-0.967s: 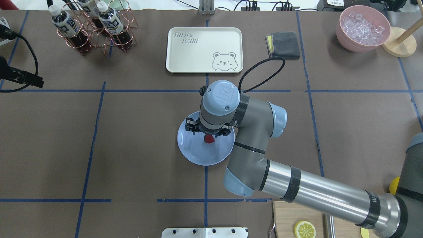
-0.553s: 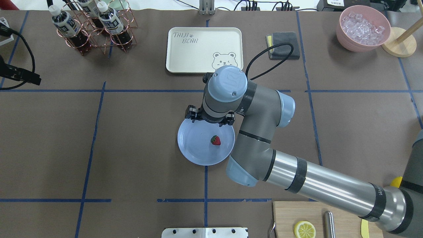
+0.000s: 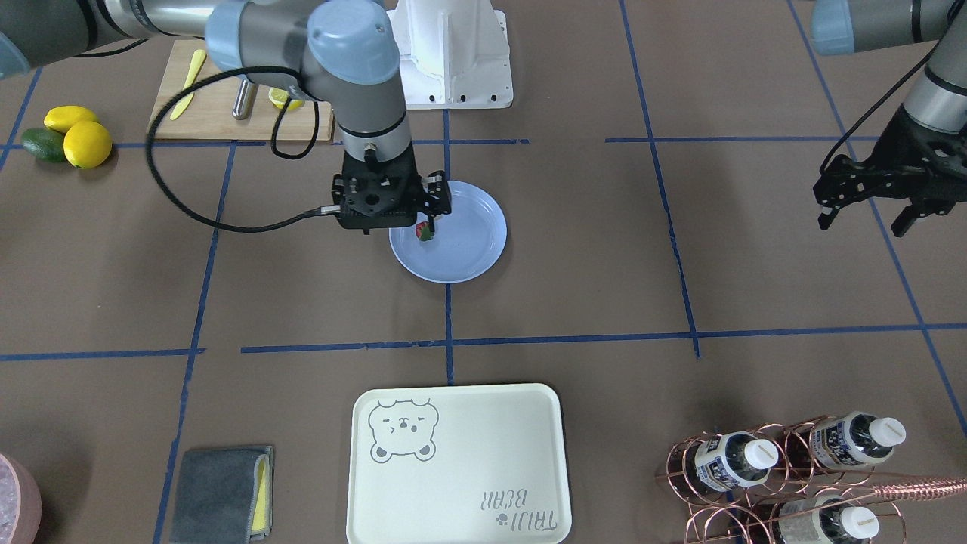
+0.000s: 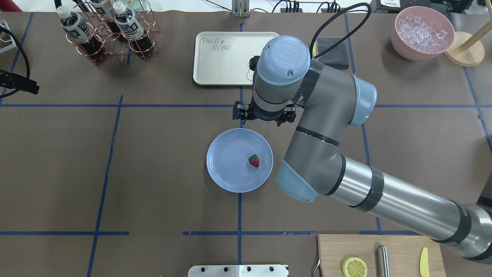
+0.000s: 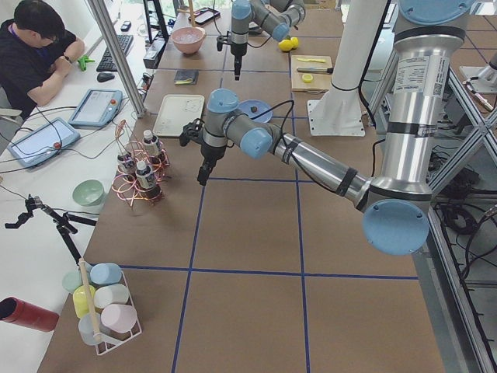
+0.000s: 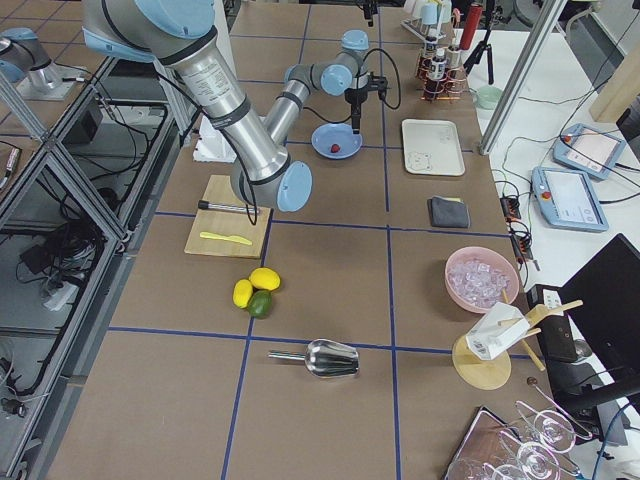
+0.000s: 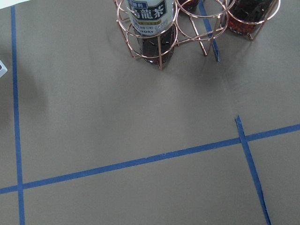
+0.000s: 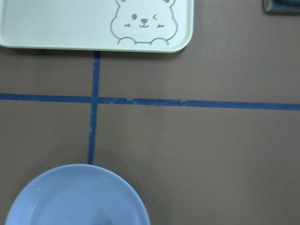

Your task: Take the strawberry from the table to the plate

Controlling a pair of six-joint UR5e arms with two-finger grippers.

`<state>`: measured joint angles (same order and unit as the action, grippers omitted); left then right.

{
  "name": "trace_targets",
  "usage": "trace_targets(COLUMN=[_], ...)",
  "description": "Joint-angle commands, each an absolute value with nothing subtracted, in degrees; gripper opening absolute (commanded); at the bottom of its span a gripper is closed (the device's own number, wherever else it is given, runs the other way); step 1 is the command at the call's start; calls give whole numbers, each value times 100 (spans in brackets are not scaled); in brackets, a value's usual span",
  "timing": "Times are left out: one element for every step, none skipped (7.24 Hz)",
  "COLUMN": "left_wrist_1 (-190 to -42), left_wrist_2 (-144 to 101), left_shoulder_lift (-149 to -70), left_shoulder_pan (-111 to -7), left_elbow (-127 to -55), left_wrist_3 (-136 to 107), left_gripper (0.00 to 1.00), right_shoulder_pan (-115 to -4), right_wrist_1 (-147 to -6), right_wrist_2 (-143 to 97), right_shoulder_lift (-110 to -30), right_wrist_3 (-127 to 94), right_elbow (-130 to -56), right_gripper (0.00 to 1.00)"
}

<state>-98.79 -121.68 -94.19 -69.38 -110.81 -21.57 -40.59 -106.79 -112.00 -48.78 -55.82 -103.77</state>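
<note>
The strawberry [image 4: 253, 161] [image 3: 425, 232] lies free on the right part of the light-blue plate [image 4: 226, 161] [image 3: 468, 234], which rests on the brown table [image 4: 153, 173]. My right gripper [image 4: 264, 116] [image 3: 394, 215] hangs open and empty above the table, just beyond the plate's far rim, toward the tray. The right wrist view shows part of the plate and part of the tray. My left gripper [image 3: 861, 221] hovers open and empty far off at the table's left side.
A cream bear tray [image 4: 223, 57] lies beyond the plate. A copper bottle rack [image 4: 111, 30] stands far left, a pink bowl of ice [image 4: 423, 32] far right. A cutting board [image 4: 399, 254] with a lemon half [image 4: 354, 267] sits front right. A person [image 5: 35, 47] sits off the table.
My right gripper, low over the plate at the strawberry a second ago, left the berry on the plate, then rose and drew back toward the tray. The left gripper drifted slightly outward.
</note>
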Motion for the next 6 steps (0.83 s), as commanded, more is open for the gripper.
trace_targets(left_wrist_1=[-9574, -9162, -8880, -8877, -8938, -8938], left_wrist_2=[-12611, -12621, -12647, -12830, -12876, -12876], left_shoulder_lift=[-9404, -9404, -9404, -9396, -9117, -9071], left_shoulder_pan=[-7827, -8362, -8706, -8936, -9095, -9114], left_elbow=[-10497, -10285, -9996, -9689, -9546, -9536], left_wrist_3=[-736, 106, 862, 1262, 1535, 1616], left_gripper=[100, 100, 100, 100, 100, 100], right_shoulder_pan=[-5434, -6154, -6805, -7351, -7818, -8162], right_wrist_1=[-11171, -11136, -11118, -11127, -11118, -11118], right_wrist_2=[-12142, -12721, -13101, -13244, -13280, -13402], right_shoulder_lift=[-5962, -6490, -7148, -7668, -8230, -8705], right_wrist_3=[-3473, -2488, -1243, -99, 660, 1251], right_elbow=[-11107, -11118, -11092, -10979, -10891, -10864], right_gripper=[100, 100, 100, 100, 100, 100])
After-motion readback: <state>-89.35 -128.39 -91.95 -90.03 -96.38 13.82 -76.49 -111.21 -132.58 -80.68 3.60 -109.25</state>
